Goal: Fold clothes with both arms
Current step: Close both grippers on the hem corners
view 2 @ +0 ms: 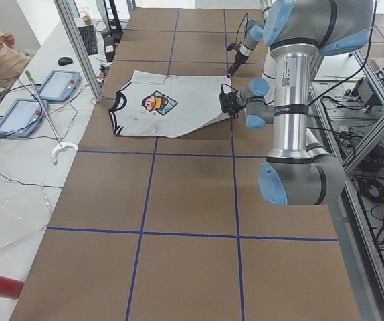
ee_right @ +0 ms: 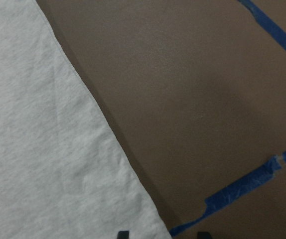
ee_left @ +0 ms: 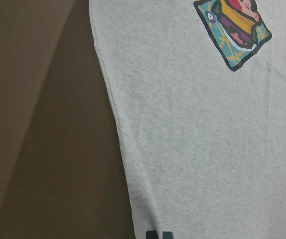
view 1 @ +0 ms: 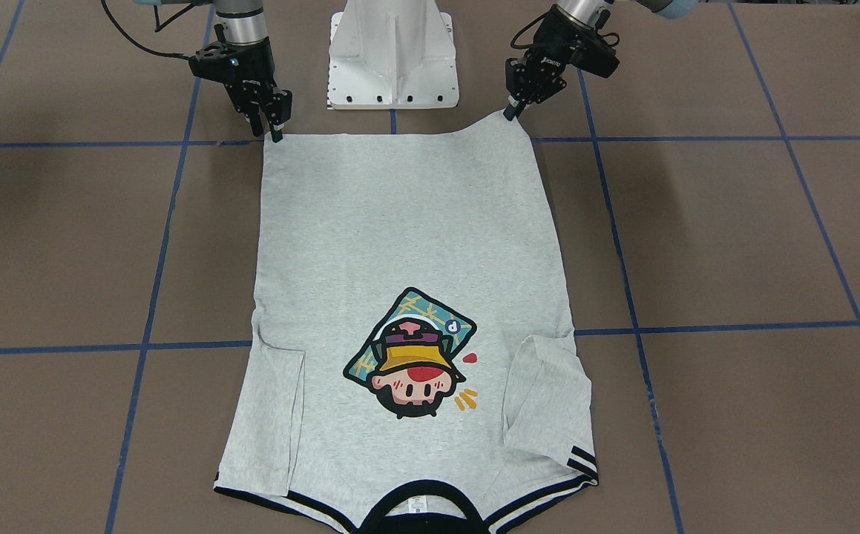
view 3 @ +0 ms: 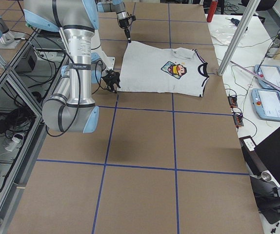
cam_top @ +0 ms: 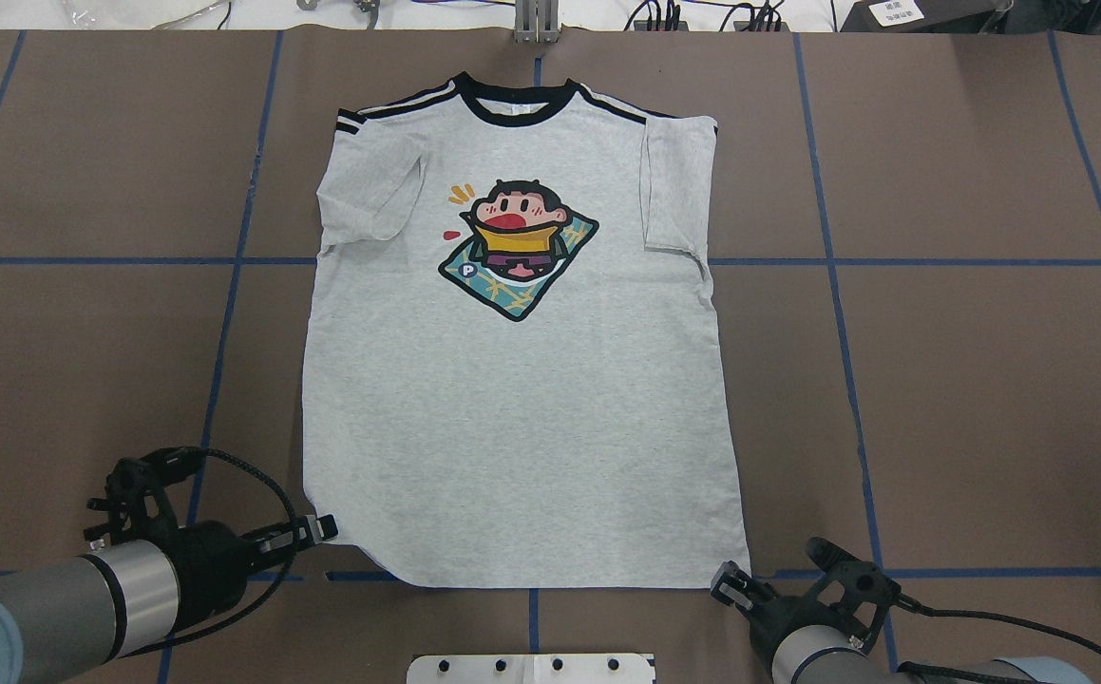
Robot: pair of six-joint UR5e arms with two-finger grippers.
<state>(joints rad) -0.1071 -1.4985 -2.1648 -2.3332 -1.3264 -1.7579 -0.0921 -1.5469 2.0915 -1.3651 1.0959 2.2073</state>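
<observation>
Left gripper (view 1: 511, 113) is clamped on one hem corner of the T-shirt (cam_top: 512, 399); right gripper (view 1: 268, 133) is spread open astride the other corner. T-shirt is laid flat on the table (cam_top: 987, 380), hem at robot-side edge, collar (cam_top: 517, 103) toward far edge; long axis is pointed away from both grippers.

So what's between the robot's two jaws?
The grey T-shirt: its bottom hem stretches between the jaws of the left arm and right arm, clearest in the overhead view.
</observation>
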